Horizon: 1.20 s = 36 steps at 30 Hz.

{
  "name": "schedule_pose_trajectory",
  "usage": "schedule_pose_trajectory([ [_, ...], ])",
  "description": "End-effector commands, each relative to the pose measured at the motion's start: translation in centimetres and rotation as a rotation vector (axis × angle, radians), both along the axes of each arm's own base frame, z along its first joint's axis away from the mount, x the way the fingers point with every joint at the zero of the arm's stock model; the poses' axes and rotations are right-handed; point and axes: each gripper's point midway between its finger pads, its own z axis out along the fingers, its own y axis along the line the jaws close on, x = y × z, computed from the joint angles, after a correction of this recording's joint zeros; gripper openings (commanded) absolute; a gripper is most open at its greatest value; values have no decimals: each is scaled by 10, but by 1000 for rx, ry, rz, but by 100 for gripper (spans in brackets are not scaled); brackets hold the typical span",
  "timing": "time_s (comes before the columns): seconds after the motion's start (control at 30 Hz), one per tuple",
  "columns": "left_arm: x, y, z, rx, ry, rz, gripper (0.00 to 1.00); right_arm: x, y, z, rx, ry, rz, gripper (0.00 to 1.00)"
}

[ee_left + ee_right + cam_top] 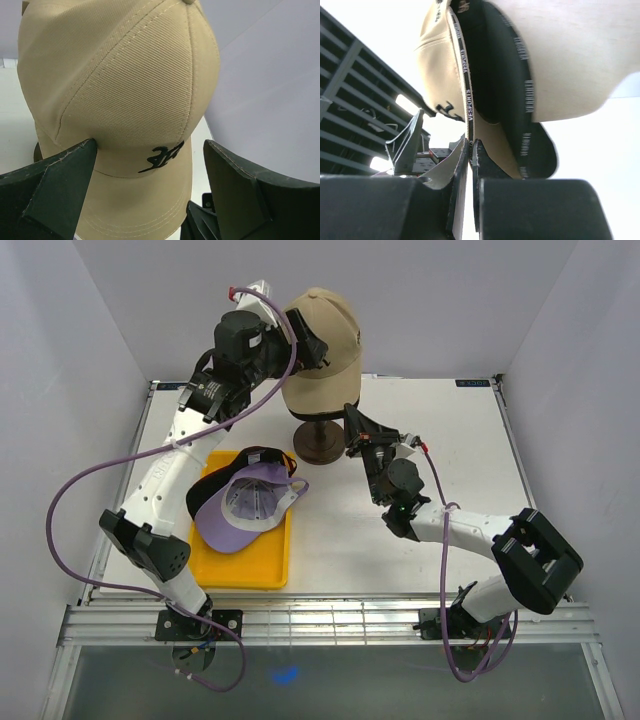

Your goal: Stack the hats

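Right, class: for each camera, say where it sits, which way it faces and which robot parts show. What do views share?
Top external: above and behind the bases, looking down on the table, both arms, tan cap and yellow tray.
Left wrist: beside the cap's crown, facing it; left gripper open either side of it.
Right wrist: low, looking up under the brim; right gripper shut on its edge.
Shared: all show the tan cap.

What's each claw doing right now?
Left claw: open, straddling the tan cap, not gripping it.
Right claw: closed, pinching the tan cap's lower edge.
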Motion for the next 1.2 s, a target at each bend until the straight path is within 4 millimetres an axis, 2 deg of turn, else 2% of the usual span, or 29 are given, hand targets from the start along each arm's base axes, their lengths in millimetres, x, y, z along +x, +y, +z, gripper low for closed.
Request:
schedule_pose_trajectory([
  [0.0, -8, 8, 7, -12, -18, 9, 98, -2, -3, -8, 4, 29, 0, 8],
  [0.13, -9, 7, 2, -15, -7, 1, 98, -3, -4, -11, -3, 38, 3, 9],
  [0.23, -9, 8, 2, -12, -9, 4, 98, -4, -6, -10, -19, 39, -2, 14],
  [0.27, -9, 8, 2, -11, -11, 5, 98, -5, -7, -8, -20, 35, -2, 17],
  [0.3, -9, 8, 2, -10, -12, 5, 98, -4, -7, -7, -30, 33, -6, 24],
  [0.5, -9, 8, 3, -10, -15, 3, 98, -8, -10, 9, -54, 9, -10, 46],
  [0.7, -11, 8, 3, -14, -17, 0, 98, -15, -15, 22, -91, 1, -10, 58],
  [0.73, -11, 9, 3, -14, -17, 0, 98, -14, -13, 15, -128, 27, -7, 59],
  [0.8, -13, 8, 4, -16, -21, -4, 98, -16, -12, 20, -149, 39, 5, 63],
  [0.97, -17, 10, 10, -24, -32, -11, 98, -21, -19, 8, -217, 93, -2, 71],
  [1.03, -20, 10, 11, -28, -33, -12, 98, -23, -22, 11, -233, 104, -2, 73],
  [1.07, -20, 11, 12, -31, -35, -10, 98, -23, -21, 3, -269, 131, 2, 75],
  [1.17, -25, 13, 14, -35, -40, -10, 98, -25, -22, 4, -309, 148, 6, 76],
])
